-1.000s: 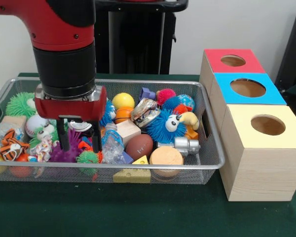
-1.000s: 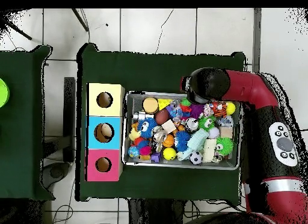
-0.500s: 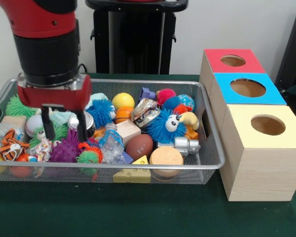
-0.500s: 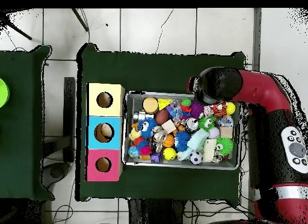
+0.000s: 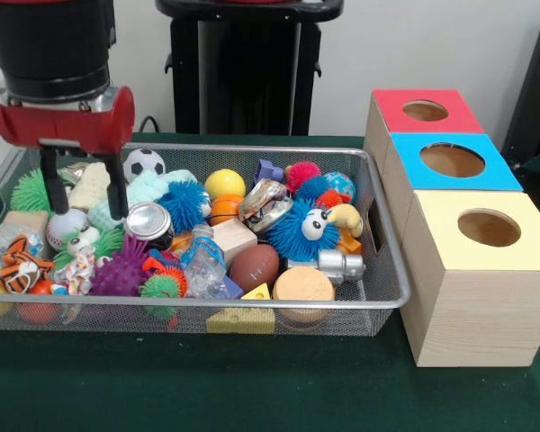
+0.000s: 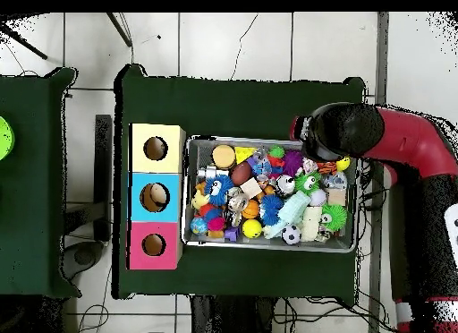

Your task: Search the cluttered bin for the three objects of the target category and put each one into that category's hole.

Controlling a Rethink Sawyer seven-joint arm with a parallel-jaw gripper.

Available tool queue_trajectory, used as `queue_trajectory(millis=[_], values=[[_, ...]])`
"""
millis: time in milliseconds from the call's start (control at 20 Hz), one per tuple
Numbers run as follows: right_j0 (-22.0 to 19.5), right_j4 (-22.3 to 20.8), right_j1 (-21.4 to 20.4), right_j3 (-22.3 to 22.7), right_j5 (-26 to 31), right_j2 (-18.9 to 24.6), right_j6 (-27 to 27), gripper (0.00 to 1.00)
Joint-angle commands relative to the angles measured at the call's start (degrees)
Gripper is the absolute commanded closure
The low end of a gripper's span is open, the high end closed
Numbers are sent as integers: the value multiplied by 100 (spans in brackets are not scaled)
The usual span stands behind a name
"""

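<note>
The wire mesh bin (image 5: 252, 306) is full of toys; it also shows in the overhead view (image 6: 268, 248). One knotted rope toy (image 5: 76, 269) lies at the front left, beside the striped tiger (image 5: 18, 266). I cannot make out any other rope toys. My gripper (image 5: 85, 212) hangs open and empty above the bin's left end, over a white ball and pale plush, clear of the rope toy. In the overhead view the arm's head (image 6: 345, 131) hides the gripper. The hole (image 5: 489, 227) in the yellow-topped box is open and dark, and shows from above too (image 6: 156, 149).
The blue-topped box (image 5: 453, 160) and the red-topped box (image 5: 425, 111) stand behind the yellow one, right of the bin. A purple spiky ball (image 5: 119, 274), a silver can (image 5: 148, 220), a blue fuzzy toy (image 5: 299, 229) and a brown football (image 5: 253, 265) crowd the bin. A black stand (image 5: 247, 67) rises behind it.
My gripper has risen out of the toys by the purple spiky ball and moved left in the front view. It stays open and came up empty.
</note>
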Motion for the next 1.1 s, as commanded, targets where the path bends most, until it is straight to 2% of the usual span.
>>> queue_trajectory(millis=[50, 400, 700, 1100], values=[[21, -45, 65, 768, -333, 49, -323, 0], [215, -135, 300, 534, -398, 3, -209, 0], [109, 49, 254, 220, 936, -55, -748, 0], [-265, -89, 227, 205, 1121, 0, -1264, 0]])
